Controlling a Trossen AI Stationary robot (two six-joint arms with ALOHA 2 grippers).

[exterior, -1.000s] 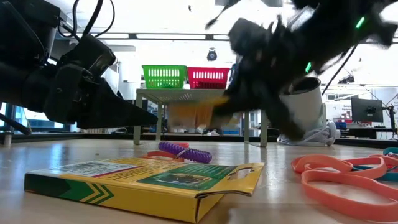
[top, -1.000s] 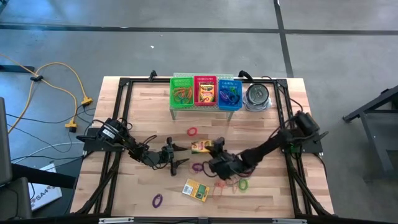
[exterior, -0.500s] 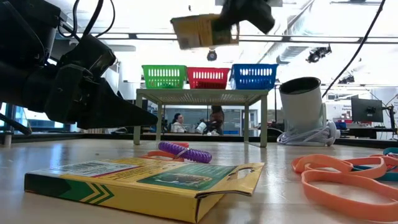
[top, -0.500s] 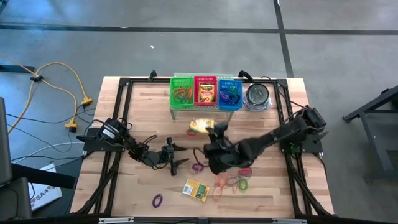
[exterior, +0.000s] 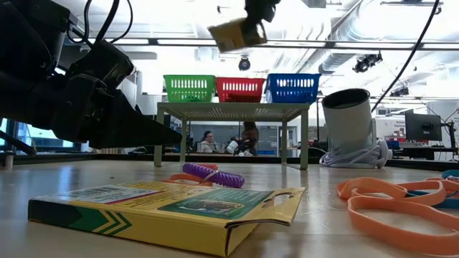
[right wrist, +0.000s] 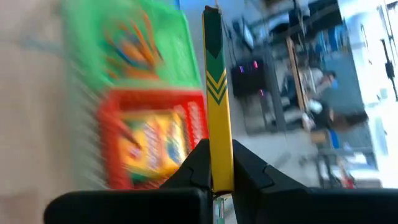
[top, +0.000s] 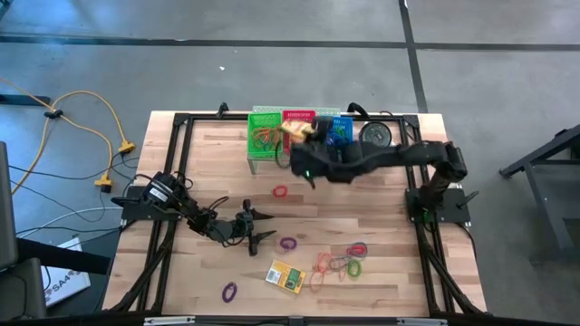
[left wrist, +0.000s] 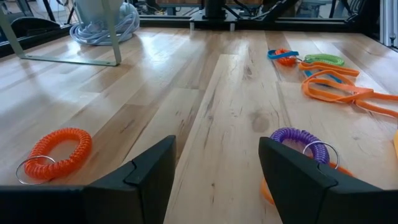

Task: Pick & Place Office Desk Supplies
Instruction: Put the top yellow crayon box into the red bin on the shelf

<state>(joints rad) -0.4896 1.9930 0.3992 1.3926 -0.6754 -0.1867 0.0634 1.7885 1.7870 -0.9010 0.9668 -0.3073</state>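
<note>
Your right hand (right wrist: pixel 217 177) pinches a crayon box (right wrist: pixel 217 93) edge-on above the red basket (right wrist: pixel 152 140) at counter's rear; left hand (left wrist: pixel 214 180) spread, low near purple & orange bands.

High view straight down over the whole table (top: pixel 227 154), low view level at tabletop height facing the far baskets, both sharing the red basket (top: pixel 298 119), left wrist view close above the boards, right wrist view looking down onto the baskets
</note>
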